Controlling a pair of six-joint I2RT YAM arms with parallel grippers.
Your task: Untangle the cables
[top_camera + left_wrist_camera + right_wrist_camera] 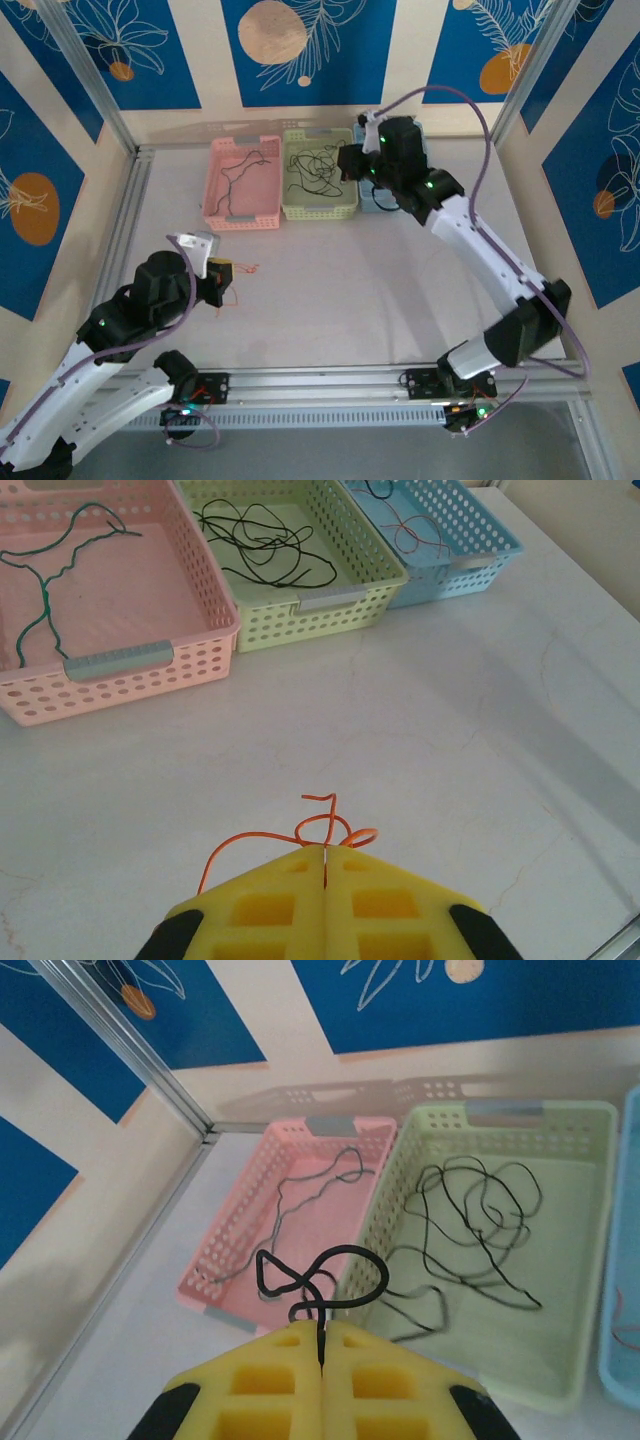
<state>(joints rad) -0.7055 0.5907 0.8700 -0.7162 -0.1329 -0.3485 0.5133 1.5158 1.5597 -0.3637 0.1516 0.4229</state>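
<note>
White, faintly veined, the table carries three perforated baskets in a row at its far side. They are a pink basket on the left, a green basket in the middle and a blue basket on the right, standing just beside one another.

The right gripper hangs over the green basket. Its yellow pads are pressed together on a looped black cable that stands up in two curls above them. The left gripper sits high over the bare table, well apart from the baskets. Its pads are likewise closed, pinching an orange cable whose small loops and one long curl stick out in the air just ahead of the pads.

A green cable sprawls across the floor of the pink basket. A loose black tangle lies in the green basket. From the right wrist view the pinched black cable seems to run down into this tangle, though the strands are too thin to be sure. A thin red cable lies in the blue basket.
</note>
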